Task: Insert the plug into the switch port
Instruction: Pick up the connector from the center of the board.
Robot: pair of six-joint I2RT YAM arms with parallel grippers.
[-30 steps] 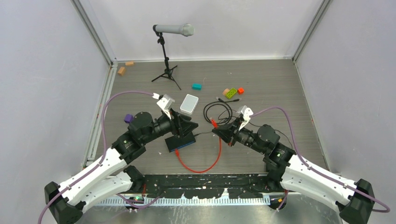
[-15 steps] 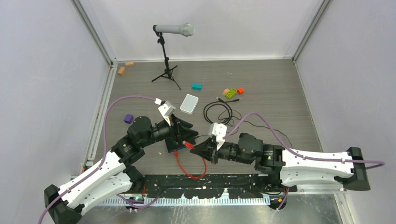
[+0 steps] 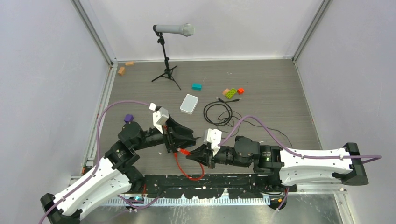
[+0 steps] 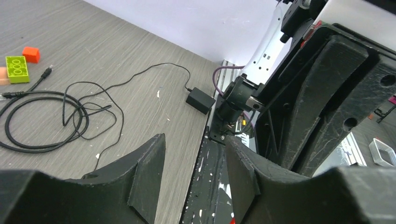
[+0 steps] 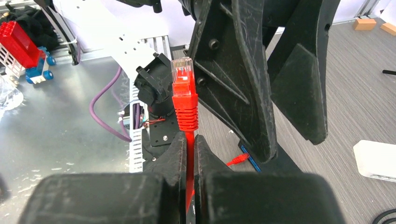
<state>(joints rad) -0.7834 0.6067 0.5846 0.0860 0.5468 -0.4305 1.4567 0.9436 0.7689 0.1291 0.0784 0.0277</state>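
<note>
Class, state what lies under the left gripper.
Under the left gripper, the switch shows its blue edge, a red connector at it, and part of its black top; the rest is covered.

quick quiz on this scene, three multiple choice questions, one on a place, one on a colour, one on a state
1. Where is the white box?
A) flat on the table, beyond the left gripper
B) lifted in the air
C) off the table
2. What colour is the cable in the right gripper?
A) black
B) red
C) purple
3. How is the right gripper?
A) wide open
B) shut on nothing
C) shut on the cable just behind the plug

Answers: 1 A, the top view shows it lying on the table past the left gripper. 2 B, the right wrist view shows it red. 3 C, the fingers pinch the cable, with the plug sticking out beyond them.
</note>
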